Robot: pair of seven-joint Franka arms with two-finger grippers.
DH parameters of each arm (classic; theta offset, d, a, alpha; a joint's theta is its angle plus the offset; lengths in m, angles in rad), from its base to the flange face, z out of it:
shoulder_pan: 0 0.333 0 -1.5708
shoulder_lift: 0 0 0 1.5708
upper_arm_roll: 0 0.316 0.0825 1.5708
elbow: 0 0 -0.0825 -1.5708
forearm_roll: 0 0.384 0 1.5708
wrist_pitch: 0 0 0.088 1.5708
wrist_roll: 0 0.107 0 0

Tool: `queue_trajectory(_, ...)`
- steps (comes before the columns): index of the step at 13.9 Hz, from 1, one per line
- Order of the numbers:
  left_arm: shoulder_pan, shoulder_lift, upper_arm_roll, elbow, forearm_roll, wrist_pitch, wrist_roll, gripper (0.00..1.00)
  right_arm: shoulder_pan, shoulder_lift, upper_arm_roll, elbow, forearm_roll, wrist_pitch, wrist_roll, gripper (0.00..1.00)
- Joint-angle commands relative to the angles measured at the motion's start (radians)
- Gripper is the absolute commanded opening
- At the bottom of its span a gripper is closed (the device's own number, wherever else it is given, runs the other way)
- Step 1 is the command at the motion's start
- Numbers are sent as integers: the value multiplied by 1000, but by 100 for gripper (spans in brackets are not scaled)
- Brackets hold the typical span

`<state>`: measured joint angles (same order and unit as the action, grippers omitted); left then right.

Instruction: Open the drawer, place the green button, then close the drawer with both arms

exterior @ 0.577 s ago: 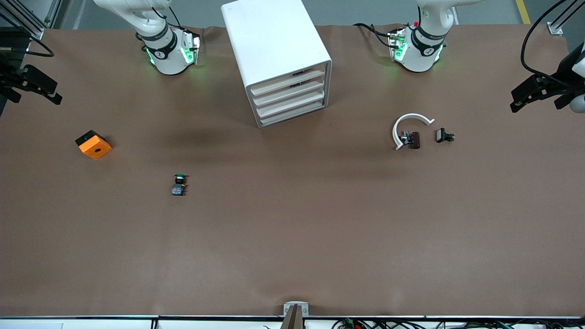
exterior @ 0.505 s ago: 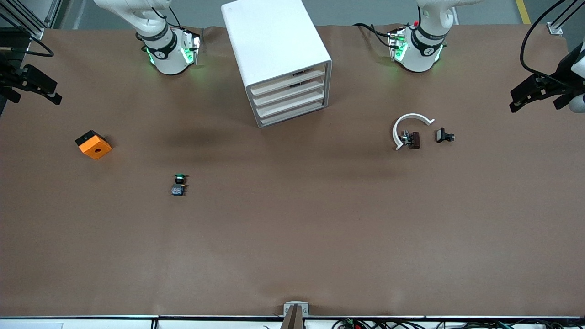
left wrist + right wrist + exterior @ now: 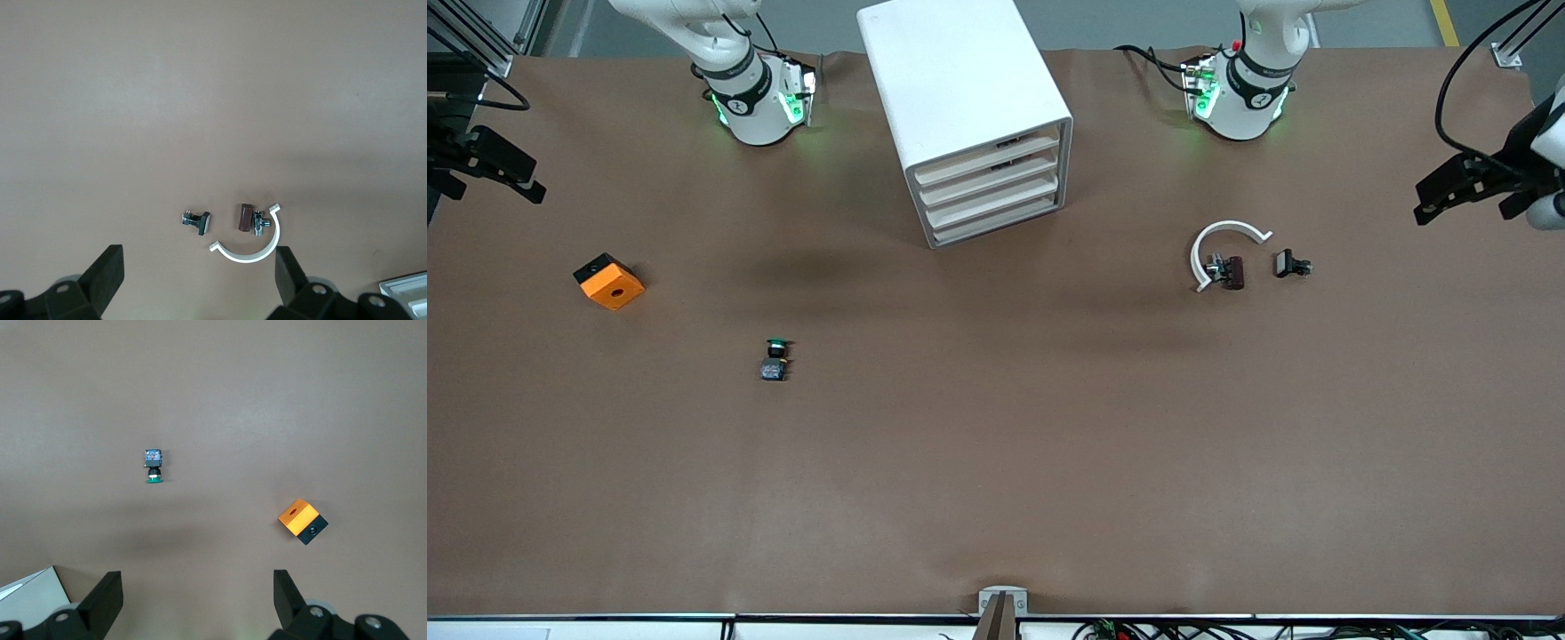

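I see the brown bench [image 3: 996, 462] with the white cabinet [image 3: 951, 98] standing between the two arm bases, all four drawers pushed in; the drawer [image 3: 985, 164] I'm after sits flush with its cream front facing the front camera. The right arm is waiting and the left arm has started to move, both pulled out to the ends of the bench: the left hand [image 3: 1463, 187] is up over the left arm's end, the right hand [image 3: 494, 164] over the right arm's end, each with its fingers spread apart and empty. The orange block [image 3: 608, 281] lies toward the right arm's end. A white curved piece [image 3: 1221, 233] lies toward the left arm's end, a small black clip [image 3: 1291, 264] beside it. The button [image 3: 775, 359] rests on the bench, nearer the front camera than the orange block, well apart from the cabinet
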<state>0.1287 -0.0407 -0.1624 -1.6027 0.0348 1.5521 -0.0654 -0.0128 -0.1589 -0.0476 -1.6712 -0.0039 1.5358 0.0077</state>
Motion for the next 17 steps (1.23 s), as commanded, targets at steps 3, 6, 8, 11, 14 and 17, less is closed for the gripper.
queue_trajectory(3, -14, 140, -32, 38, 2, 51, -5, 100, -12, 10, 2, 4, 5, -48, 6, 100)
queue_trajectory(6, -27, 192, -46, 34, 2, 65, -14, 100, -16, 25, 2, 10, 5, -48, -3, 100)
queue_trajectory(8, -56, 232, -48, 30, 2, 85, -80, 100, -10, 58, 2, 22, 1, -46, -8, 100)
queue_trajectory(11, -98, 297, -49, 33, -1, 117, -203, 100, -18, 129, 2, 30, 9, -29, -6, 100)
queue_trajectory(14, -152, 370, -52, 33, -4, 169, -376, 100, -24, 208, 0, 48, -7, -32, -8, 100)
queue_trajectory(17, -228, 458, -52, 38, -24, 213, -636, 100, -10, 217, 2, 35, -7, -2, -6, 100)
